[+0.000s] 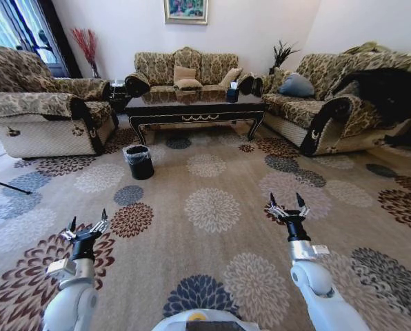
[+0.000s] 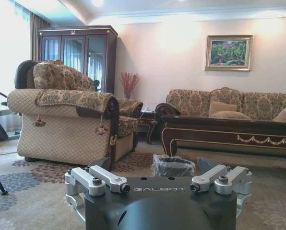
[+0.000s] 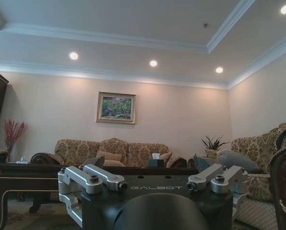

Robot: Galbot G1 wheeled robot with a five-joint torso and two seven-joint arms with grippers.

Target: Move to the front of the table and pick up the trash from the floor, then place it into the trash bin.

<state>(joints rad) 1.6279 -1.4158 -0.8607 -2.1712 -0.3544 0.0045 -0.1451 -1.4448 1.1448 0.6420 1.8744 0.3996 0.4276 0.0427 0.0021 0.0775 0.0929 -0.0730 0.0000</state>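
Arms are both stretched forward and low over the carpet (image 1: 212, 207), side by side and well apart, with nothing in either one. The left gripper (image 1: 88, 224) hangs at the robot's left with its fingers spread apart, their dark tips pointing away from the robot. The right gripper (image 1: 287, 204) hangs at the robot's right the same way, fingers apart and empty.

Ahead of them the floor is a wide beige carpet with round flower medallions in blue, maroon and cream. The trash bin (image 1: 139, 162), black with a clear bag folded over its rim, stands on the carpet just in front of the table's near left corner. The table (image 1: 195, 109) lies beyond it, dark and glossy with gold ornament on its apron, and a small dark box stands on its top. I cannot pick out any trash on the floor from here.

An armchair (image 1: 40, 114) sits to the left of the table, a sofa (image 1: 185, 69) behind it, and another sofa (image 1: 329, 96) to the right. A framed painting (image 1: 186, 10) hangs on the wall above the far sofa.
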